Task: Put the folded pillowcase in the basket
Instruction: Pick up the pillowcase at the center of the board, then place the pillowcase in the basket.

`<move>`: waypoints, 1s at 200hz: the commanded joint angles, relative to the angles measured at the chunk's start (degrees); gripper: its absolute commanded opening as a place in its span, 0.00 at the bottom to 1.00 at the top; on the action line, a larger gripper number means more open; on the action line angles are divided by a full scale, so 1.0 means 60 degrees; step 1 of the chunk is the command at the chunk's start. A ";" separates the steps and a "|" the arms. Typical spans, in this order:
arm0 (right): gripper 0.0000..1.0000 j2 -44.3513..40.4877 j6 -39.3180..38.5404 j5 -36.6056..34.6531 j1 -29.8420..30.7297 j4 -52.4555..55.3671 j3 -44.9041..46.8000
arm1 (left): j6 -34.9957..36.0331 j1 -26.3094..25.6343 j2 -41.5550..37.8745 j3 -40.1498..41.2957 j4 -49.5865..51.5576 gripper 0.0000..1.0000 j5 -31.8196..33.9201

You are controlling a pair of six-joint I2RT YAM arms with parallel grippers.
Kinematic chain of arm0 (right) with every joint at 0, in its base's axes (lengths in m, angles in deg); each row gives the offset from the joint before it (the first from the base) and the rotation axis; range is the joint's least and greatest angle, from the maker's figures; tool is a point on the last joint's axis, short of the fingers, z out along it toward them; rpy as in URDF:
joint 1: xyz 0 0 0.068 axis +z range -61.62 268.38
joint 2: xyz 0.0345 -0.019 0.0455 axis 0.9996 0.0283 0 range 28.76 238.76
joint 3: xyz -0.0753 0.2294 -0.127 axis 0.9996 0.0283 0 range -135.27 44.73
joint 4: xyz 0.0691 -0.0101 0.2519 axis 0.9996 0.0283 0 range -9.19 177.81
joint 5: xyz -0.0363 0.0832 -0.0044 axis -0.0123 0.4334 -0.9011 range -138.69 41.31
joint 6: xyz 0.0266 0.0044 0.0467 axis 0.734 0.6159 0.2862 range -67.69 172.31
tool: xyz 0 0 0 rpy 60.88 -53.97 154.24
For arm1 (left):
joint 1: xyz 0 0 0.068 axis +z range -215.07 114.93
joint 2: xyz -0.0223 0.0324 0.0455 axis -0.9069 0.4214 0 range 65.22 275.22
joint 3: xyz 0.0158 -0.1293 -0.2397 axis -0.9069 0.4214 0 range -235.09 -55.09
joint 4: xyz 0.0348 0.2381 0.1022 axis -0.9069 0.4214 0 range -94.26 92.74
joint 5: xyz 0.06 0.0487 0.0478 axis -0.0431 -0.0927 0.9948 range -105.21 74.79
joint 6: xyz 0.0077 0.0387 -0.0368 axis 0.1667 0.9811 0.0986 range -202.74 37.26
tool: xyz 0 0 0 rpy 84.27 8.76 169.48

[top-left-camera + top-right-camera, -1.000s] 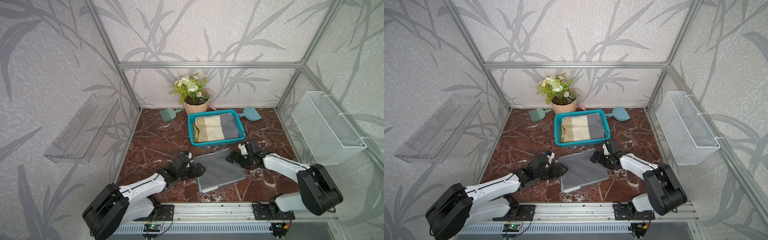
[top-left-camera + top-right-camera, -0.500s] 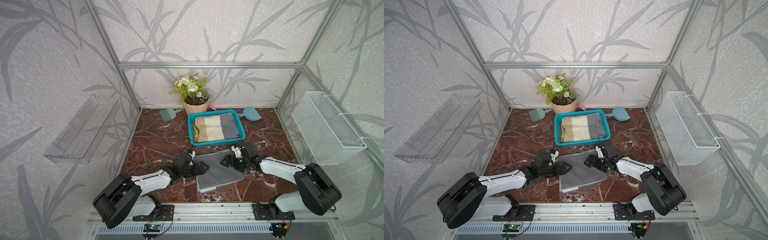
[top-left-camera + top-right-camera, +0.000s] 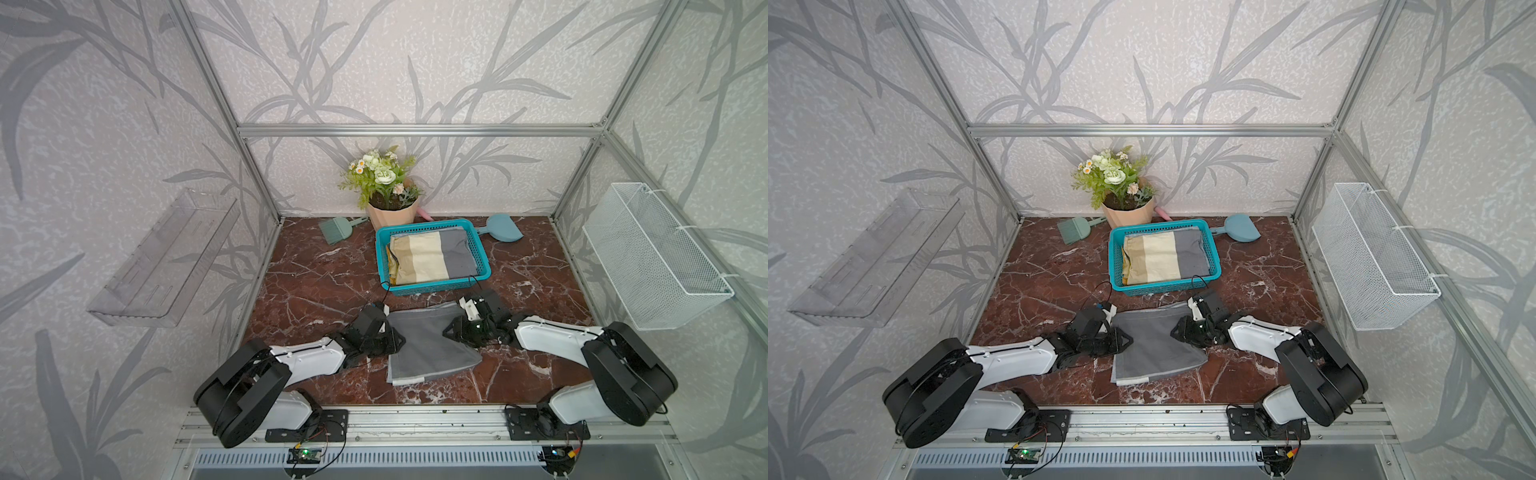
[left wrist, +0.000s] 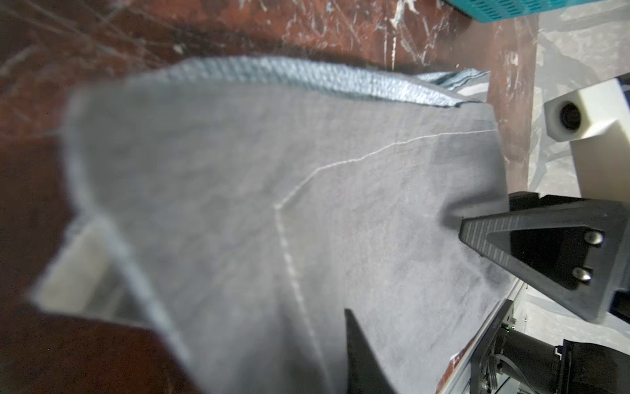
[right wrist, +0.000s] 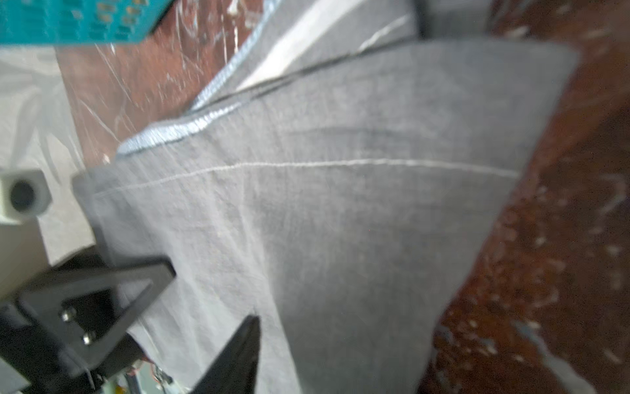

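Note:
The folded grey pillowcase point(image 3: 428, 347) point(image 3: 1156, 345) lies on the marble table just in front of the turquoise basket point(image 3: 436, 287) point(image 3: 1167, 287). My left gripper point(image 3: 397, 338) point(image 3: 1126, 338) is closing on its left edge. In the left wrist view one finger point(image 4: 358, 354) lies on top of the pillowcase point(image 4: 238, 204), and the other is also in view. My right gripper point(image 3: 451, 330) point(image 3: 1177, 330) is closing on the right edge. Its upper finger point(image 5: 235, 358) rests on the pillowcase point(image 5: 341, 204). The cloth is bunched and narrowed between the two grippers.
A striped beige and grey cloth point(image 3: 432, 257) lies in the basket. Behind it stand a flower pot point(image 3: 390, 212), a green brush point(image 3: 334, 230) and a dustpan point(image 3: 500, 232). A white wire basket point(image 3: 652, 257) hangs on the right wall, a clear shelf point(image 3: 166, 257) on the left.
Both grippers slid inward over the pillowcase's side edges and began to close from wide open. The cloth between them has been drawn in and puckered.

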 commanded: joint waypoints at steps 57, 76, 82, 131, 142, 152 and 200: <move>0.00 -0.1083 -0.0207 -0.0124 0.0193 0.1430 -0.0126 | 0.0729 -0.0091 -0.1138 -0.0465 0.1698 0.00 0.0801; 0.00 -0.1876 -0.0591 -0.0258 0.0244 0.2441 -0.0685 | 0.1053 -0.0133 -0.1779 -0.0753 0.2117 0.00 0.0786; 0.00 -0.2140 -0.0670 -0.0293 0.0246 0.2740 -0.0874 | 0.1155 -0.0156 -0.1973 -0.0873 0.2214 0.00 0.0744; 0.00 -0.3576 -0.0953 -0.0492 0.0246 0.4516 -0.2720 | 0.2140 -0.0589 -0.2905 -0.2629 0.3190 0.00 0.0448; 0.00 -0.3678 -0.1127 -0.0771 0.0219 0.4760 -0.3168 | 0.2309 -0.0580 -0.2969 -0.3094 0.3330 0.00 0.0610; 0.00 -0.3599 -0.1387 -0.1028 0.0158 0.4992 -0.3671 | 0.2526 -0.0576 -0.2970 -0.3513 0.3407 0.00 0.1031; 0.00 -0.1536 -0.2607 -0.0764 -0.1065 0.5488 -0.6261 | 0.3918 -0.0211 -0.1334 -0.5875 0.3808 0.00 0.3213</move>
